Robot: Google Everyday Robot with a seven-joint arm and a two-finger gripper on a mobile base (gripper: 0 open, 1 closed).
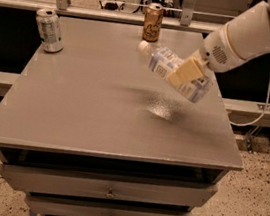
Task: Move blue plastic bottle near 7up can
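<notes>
The blue plastic bottle [167, 68], clear with a white cap and pale blue-and-white label, hangs tilted above the right half of the grey table [84, 107], cap pointing up-left. My gripper [186, 73] comes in from the upper right and is shut on the bottle's middle, its tan finger [183, 71] lying across the label. The bottle's shadow falls on the tabletop below it. The 7up can [49, 30], silvery-white with greenish markings, stands upright at the table's far left corner, well apart from the bottle.
A brown-orange can [153, 22] stands upright at the table's far edge, just behind the bottle's cap. A metal rail runs behind the table. Drawers sit below the front edge. A cable hangs off to the right.
</notes>
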